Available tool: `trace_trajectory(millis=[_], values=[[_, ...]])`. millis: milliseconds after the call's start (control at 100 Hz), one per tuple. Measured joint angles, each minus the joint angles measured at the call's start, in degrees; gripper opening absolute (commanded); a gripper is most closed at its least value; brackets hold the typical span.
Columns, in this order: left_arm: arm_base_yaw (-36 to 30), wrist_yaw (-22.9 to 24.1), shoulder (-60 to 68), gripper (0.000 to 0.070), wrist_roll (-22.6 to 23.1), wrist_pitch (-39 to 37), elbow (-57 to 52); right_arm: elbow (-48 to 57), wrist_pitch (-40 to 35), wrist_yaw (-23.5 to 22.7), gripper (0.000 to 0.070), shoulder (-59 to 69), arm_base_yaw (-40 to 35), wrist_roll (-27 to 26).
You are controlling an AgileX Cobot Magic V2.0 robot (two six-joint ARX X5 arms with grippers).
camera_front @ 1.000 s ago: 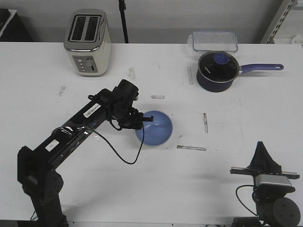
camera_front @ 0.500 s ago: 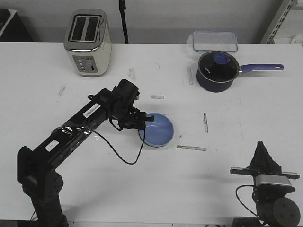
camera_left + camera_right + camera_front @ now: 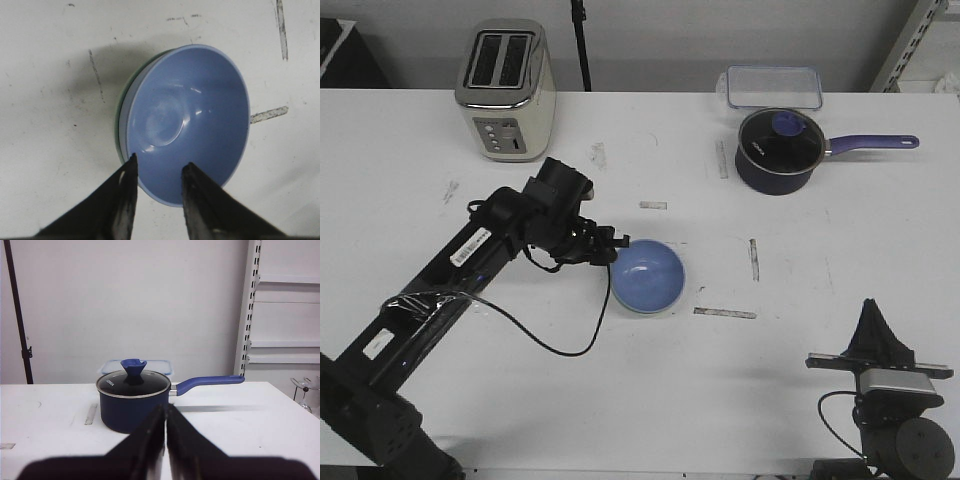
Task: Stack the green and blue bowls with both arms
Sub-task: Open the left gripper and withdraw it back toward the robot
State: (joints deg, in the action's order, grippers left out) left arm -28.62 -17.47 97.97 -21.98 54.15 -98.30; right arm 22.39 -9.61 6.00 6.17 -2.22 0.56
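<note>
Left gripper (image 3: pixel 611 246) has let go and backed off, fingers (image 3: pixel 125 200) apart just beside the rim. The blue bowl (image 3: pixel 648 276) now sits flat, nested in the green bowl (image 3: pixel 119 127) mid-worktop, so the stack looks done. Right gripper (image 3: pixel 165 440) is parked near the front edge, fingers together. The white worktop (image 3: pixel 800 340) is scuffed, with a plain wall behind.

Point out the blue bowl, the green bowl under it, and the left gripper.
blue bowl (image 3: pixel 185 120): left wrist view, inner wall near the base.
green bowl (image 3: pixel 118 131): left wrist view, rim sliver showing beside the blue bowl.
left gripper (image 3: pixel 156 186): left wrist view, gap between the fingertips.
</note>
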Motion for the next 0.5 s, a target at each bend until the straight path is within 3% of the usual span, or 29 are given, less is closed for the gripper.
trace_trajectory(millis=[210, 500], values=[[2.7, 4.4, -7.0, 0.0162, 1.0, -7.4, 6.7, 0.0, 0.0, 0.0, 0.0001, 0.0, 0.0, 0.0], [8.2, 6.7, -21.7, 0.0140, 5.0, -28.9, 26.8, 0.0, 0.0, 0.0, 0.0001, 0.0, 0.0, 0.0]])
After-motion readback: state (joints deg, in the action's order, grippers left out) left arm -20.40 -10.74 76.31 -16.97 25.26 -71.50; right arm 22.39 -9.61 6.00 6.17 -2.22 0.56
